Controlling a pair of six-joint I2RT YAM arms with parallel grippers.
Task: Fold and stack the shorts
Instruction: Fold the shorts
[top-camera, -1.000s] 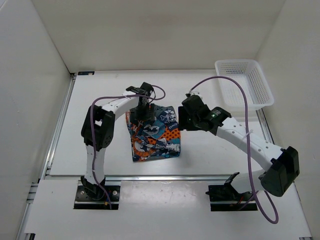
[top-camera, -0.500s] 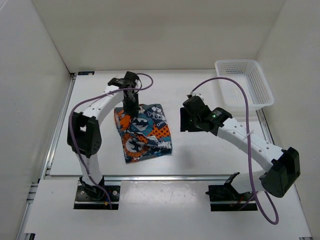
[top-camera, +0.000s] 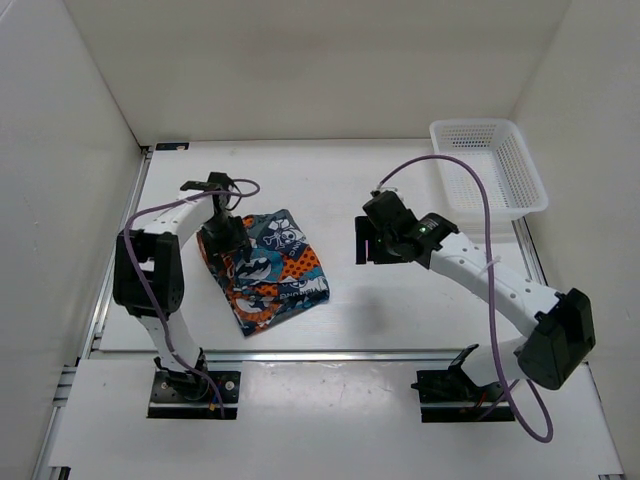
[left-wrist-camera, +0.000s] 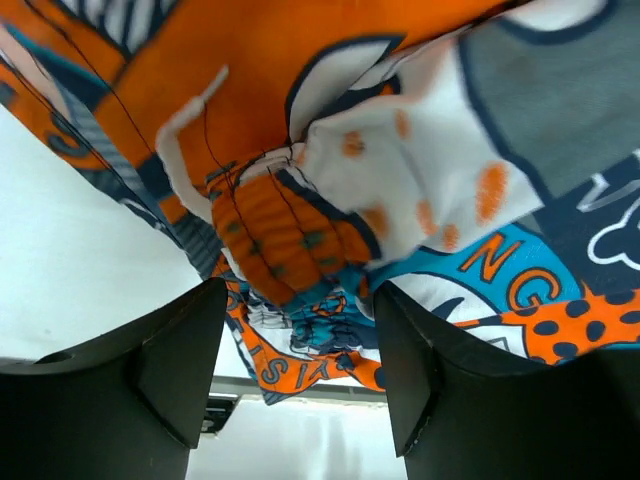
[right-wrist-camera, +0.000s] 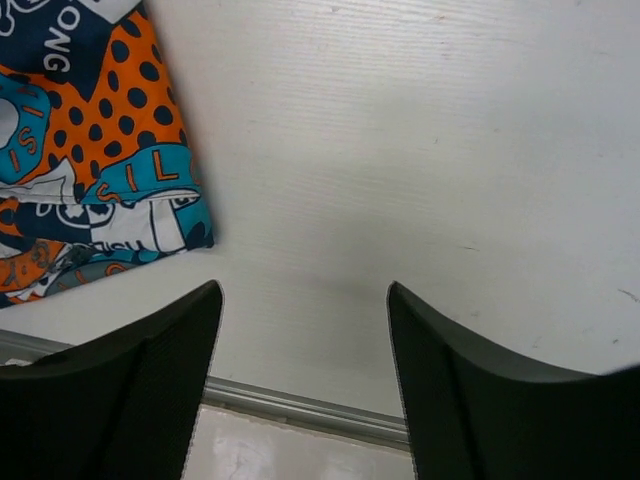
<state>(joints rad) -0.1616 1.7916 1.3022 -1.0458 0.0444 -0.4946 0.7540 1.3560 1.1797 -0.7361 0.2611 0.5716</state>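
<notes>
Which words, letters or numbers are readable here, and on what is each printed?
"ONG": white on a navy patch of the shorts, right wrist view, cut at the edge.
"SIL": orange on a teal patch, same view.
"NG": orange on a teal patch, left wrist view.
Other lettering on the shorts: too small or crumpled to read.

walls: plain white, three sides | table: white top | rail: metal, left edge
</notes>
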